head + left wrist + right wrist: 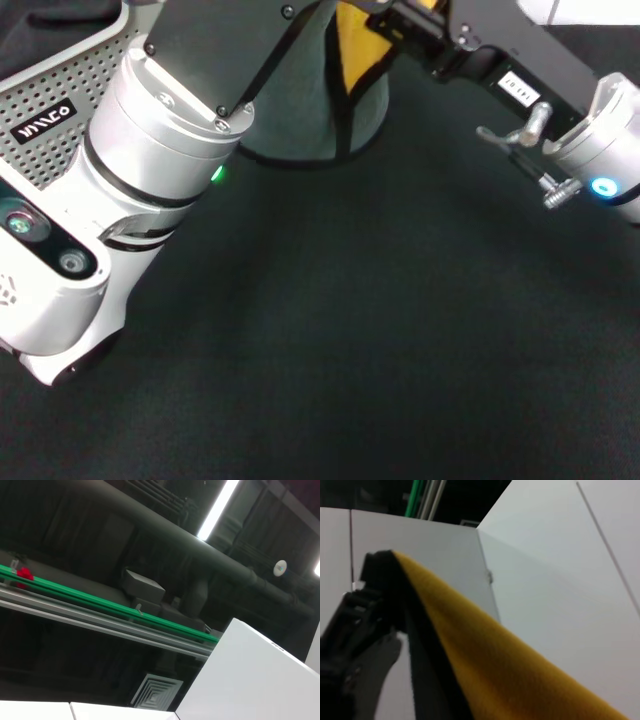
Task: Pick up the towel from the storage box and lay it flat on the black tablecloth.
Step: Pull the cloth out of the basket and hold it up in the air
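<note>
- The right hand (405,15) is reaching in from the right at the top edge of the head view, its black fingers open at the upper edge of the towel (335,85).
- In the right wrist view a black ridged finger (350,625) is pressing against the towel's (510,670) dark hem, with the yellow face spreading away from it.
- The towel is hanging down, raised off the surface; its grey-green face is showing beside a yellow strip, and the thin black hem is running down the middle and along the curved lower edge.
- The lower edge of the towel is dangling just above or at the black tablecloth (380,330); I cannot tell whether they are touching.
- The left arm (130,190) is filling the left of the head view, stretching up toward the towel's top; its hand is not showing, so its state cannot be told.
- The storage box (60,100) is sitting at the far left, behind the left arm, its dotted wall and black label facing the camera, clear of the towel.
- The black tablecloth is covering the counter across the whole foreground.
</note>
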{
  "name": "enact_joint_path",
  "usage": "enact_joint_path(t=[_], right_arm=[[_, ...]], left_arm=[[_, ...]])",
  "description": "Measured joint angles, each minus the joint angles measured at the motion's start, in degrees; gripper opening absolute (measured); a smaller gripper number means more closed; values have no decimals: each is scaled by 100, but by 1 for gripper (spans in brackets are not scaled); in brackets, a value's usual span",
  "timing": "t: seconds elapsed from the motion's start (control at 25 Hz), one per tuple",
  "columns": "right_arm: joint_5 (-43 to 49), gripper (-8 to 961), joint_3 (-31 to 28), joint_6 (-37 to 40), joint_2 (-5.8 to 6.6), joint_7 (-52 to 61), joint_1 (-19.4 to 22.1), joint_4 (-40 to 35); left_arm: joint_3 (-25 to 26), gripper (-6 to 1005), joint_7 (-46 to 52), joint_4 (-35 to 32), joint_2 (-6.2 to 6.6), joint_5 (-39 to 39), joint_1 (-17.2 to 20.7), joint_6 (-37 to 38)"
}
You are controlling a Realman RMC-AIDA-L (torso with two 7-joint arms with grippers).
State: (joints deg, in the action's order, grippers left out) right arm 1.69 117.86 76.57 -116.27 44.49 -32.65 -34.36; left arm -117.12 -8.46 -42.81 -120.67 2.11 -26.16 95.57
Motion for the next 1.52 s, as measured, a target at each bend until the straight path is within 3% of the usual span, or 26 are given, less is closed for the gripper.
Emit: enact_joint_path(t=[0.32, 0.8, 1.08, 1.52], right_arm=[[89, 859, 535, 56, 20, 17, -159, -43], [648, 860, 491, 632, 49, 488, -221, 9], [1376, 859, 41, 928, 73, 910, -154, 38], [1371, 859, -106, 131, -4, 915, -166, 41]], left_arm=[[32, 4, -31, 1, 2, 70, -27, -17], [42, 4, -183, 1, -3, 93, -29, -91], [40, 5, -190, 7, 16, 205, -29, -101], [-2, 5, -191, 4, 9, 211, -64, -102]])
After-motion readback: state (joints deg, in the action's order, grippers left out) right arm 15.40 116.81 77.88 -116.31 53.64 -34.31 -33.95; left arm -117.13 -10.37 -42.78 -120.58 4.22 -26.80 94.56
